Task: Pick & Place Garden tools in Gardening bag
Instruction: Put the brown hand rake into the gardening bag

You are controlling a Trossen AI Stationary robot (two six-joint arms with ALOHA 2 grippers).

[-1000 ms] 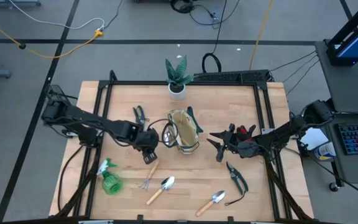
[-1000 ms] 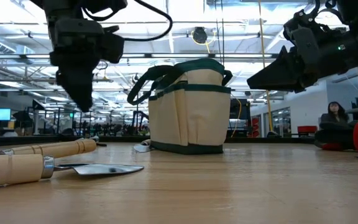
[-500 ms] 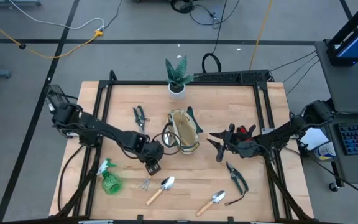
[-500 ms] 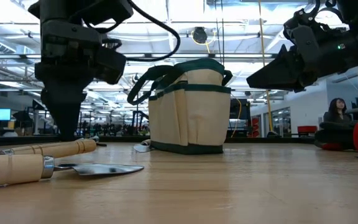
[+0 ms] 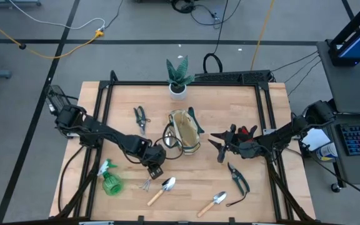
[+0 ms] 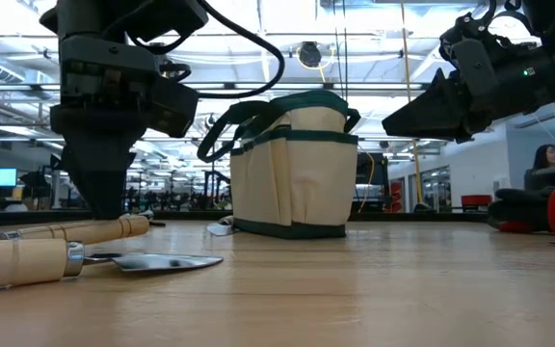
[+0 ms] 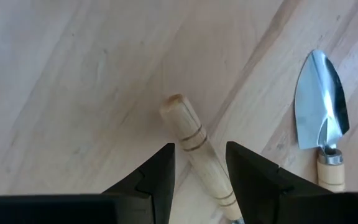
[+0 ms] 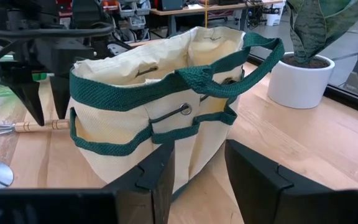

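While looking down on the counter (image 5: pixel 189 167), found the left tool (image 5: pixel 155 170) low over the near half, just in front of the gardening bag (image 5: pixel 185 131). Saw its fingers (image 7: pixel 160 171) spread apart on either side of the fork's wooden handle (image 7: pixel 188 127), holding nothing as yet. Judged that stance deliberate: straddling the round handle across its width, near the butt end, to let the pads close on wood rather than on the thin steel tines (image 5: pixel 147 184). Could not tell whether the fingertips touched the wood of the counter. Noted a trowel (image 7: pixel 321 99) lying just beside the fork, apart from it, so needing care not to nudge it on closing. Found the right tool (image 5: pixel 219 148) hovering on the far side of the bag, likewise spread and empty, pointed at the bag's canvas wall, seemingly waiting, perhaps to steady the bag or its loop handles when a tool drops in. Saw the bag upright in the middle of the counter, mouth gaping, with no garden tool clearly inside. Counted the rest lying loose: one pair of pruners (image 5: pixel 140 116) left of the bag, another (image 5: pixel 238 177) near the right arm, a second trowel (image 5: pixel 212 203) at the front edge, the green spray bottle (image 5: pixel 110 180) on its side, a small red item (image 5: pixel 247 131) beside the right arm. Left the potted plant (image 5: pixel 179 78) out of the reckoning. Reckoned the task barely begun.
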